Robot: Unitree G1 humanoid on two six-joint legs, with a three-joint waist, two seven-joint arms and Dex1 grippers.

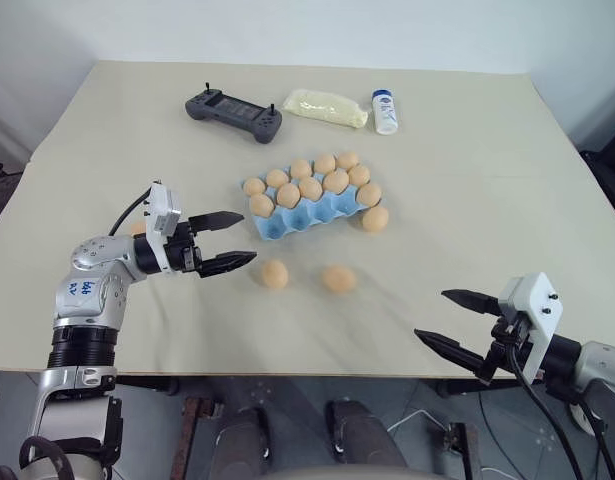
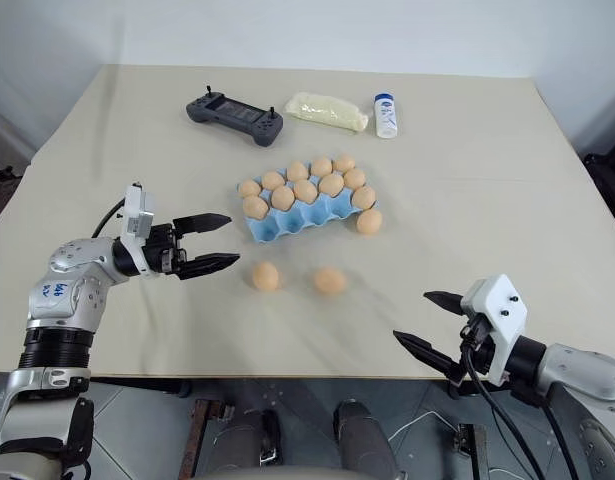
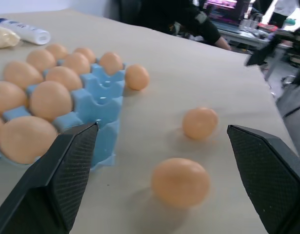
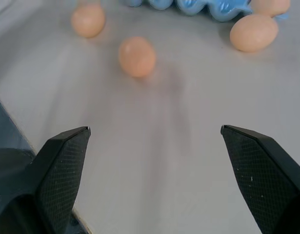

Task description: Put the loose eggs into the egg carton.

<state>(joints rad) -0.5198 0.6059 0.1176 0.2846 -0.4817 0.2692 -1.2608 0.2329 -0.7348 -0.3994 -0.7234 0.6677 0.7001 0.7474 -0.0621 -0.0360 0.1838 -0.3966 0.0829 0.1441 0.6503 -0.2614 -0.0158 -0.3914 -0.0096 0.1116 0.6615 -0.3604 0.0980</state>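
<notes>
Left gripper [image 1: 239, 240] wide open, empty, level above the table [image 1: 467, 120], pointing at two loose eggs [image 1: 275, 274] [image 1: 338, 278] lying just past its fingertips. Right gripper [image 1: 449, 320] also spread wide, holding nothing, at the table's near edge, well apart from those eggs. Egg carton [image 1: 307, 214] mid-table beyond them, far cups filled, near row empty except its right-end cup. Third loose egg [image 1: 375, 218] touches carton's right end. Something egg-coloured behind left gripper's wrist mostly hidden.

head stereo pair looks fwd & down over whole table [image 1: 487, 120]. l wrist cam sits low, close to egg carton [image 3: 98, 105] & loose eggs [image 3: 181, 181]. r wrist cam further back; both share those eggs.
</notes>
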